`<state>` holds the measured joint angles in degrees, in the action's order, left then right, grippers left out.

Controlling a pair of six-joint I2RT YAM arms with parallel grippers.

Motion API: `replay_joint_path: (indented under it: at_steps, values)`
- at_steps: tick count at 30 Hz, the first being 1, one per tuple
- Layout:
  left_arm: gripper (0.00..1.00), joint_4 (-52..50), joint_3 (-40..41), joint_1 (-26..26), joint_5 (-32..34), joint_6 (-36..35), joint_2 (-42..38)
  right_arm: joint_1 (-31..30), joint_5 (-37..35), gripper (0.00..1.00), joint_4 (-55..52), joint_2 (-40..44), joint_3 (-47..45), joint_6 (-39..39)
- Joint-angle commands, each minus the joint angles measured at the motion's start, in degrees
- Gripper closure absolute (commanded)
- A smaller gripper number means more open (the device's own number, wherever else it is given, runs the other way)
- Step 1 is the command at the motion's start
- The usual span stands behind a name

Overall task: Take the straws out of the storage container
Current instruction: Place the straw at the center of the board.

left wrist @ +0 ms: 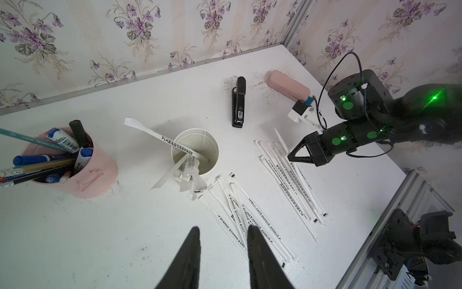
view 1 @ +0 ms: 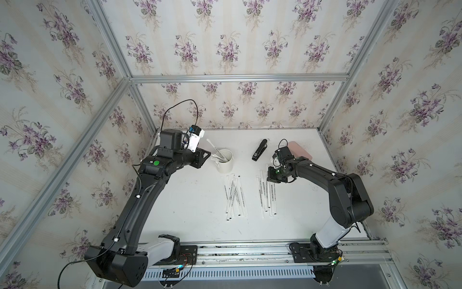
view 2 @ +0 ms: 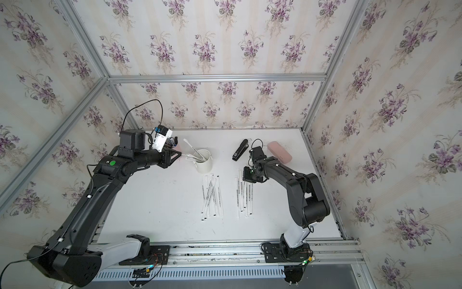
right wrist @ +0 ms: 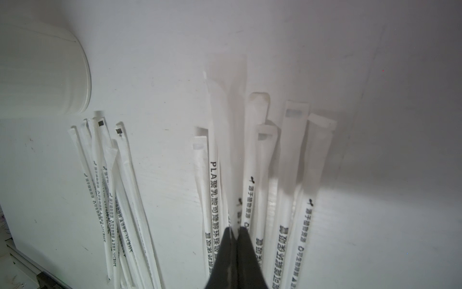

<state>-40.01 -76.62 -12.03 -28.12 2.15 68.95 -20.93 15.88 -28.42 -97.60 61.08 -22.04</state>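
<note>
Several straws point(left wrist: 187, 165) lean out of the storage container point(left wrist: 214, 152) toward the left gripper point(left wrist: 224, 227), parted and empty just beside it, nearer than the right gripper point(left wrist: 290, 157), clenched on one straw point(left wrist: 280, 138) over the desk point(left wrist: 112, 230)

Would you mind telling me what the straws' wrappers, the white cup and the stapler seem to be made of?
The straws look wrapped in thin matte paper: flat crimped ends, creases, black print. The white cup is smooth and faintly shiny, probably plastic, though coated paper is possible. The stapler has a glossy black shell, likely plastic; no metal shows.
</note>
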Motion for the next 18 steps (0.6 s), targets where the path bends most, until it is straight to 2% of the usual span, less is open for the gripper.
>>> replay_joint_path:
  at_steps: [1,5,9,18]
  values:
    - [0.67,0.28,-0.02,-0.01,-0.47,0.39,-0.22,0.01,-0.06,0.91,-1.23,0.08,0.42,0.95]
    - [0.66,0.11,-0.13,-0.01,-0.05,0.16,-0.23,0.01,-0.73,0.84,-2.68,1.72,0.75,1.17]
    - [0.67,-0.07,-0.2,0.01,0.6,0.12,-0.24,0.02,-1.39,0.8,-3.48,4.31,0.41,1.0]
    - [0.67,-1.5,-1.01,-0.27,3.15,1.2,-0.24,0.01,-0.41,0.79,-1.95,7.06,1.57,1.07]
